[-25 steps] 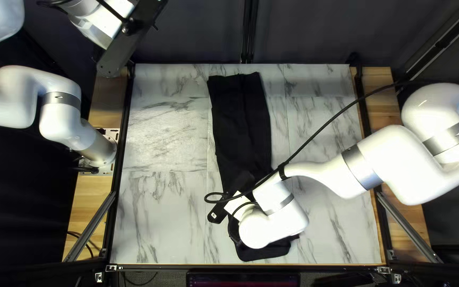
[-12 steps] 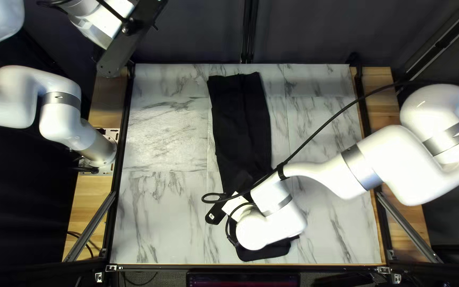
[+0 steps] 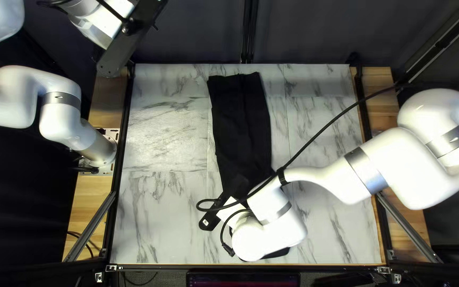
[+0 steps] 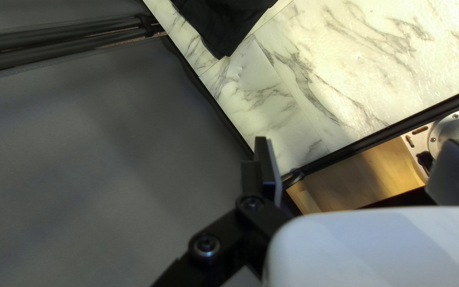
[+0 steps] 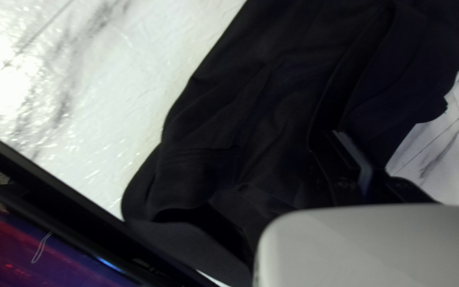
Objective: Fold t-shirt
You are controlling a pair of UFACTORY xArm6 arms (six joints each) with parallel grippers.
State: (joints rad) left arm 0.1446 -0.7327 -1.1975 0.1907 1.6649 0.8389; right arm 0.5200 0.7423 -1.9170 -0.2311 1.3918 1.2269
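Right end effector (image 5: 346, 140) is way nearer, just over the lower-centre part of the black shirt (image 3: 240, 127); most of it runs off toward top centre in the top left view. Long axis is near vertical, ribbed band (image 5: 187, 242) facing bottom centre. Left end effector (image 4: 265, 144)'s well apart, upper left. Can't tell if either's open or closed tbh.

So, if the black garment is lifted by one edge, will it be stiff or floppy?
The black garment will probably hang floppy, since soft creases run across it in the right wrist view. Its layers may slip apart, because a dark gap opens beside its ribbed band. It looks unlikely to roll, as it lies spread along the tabletop.
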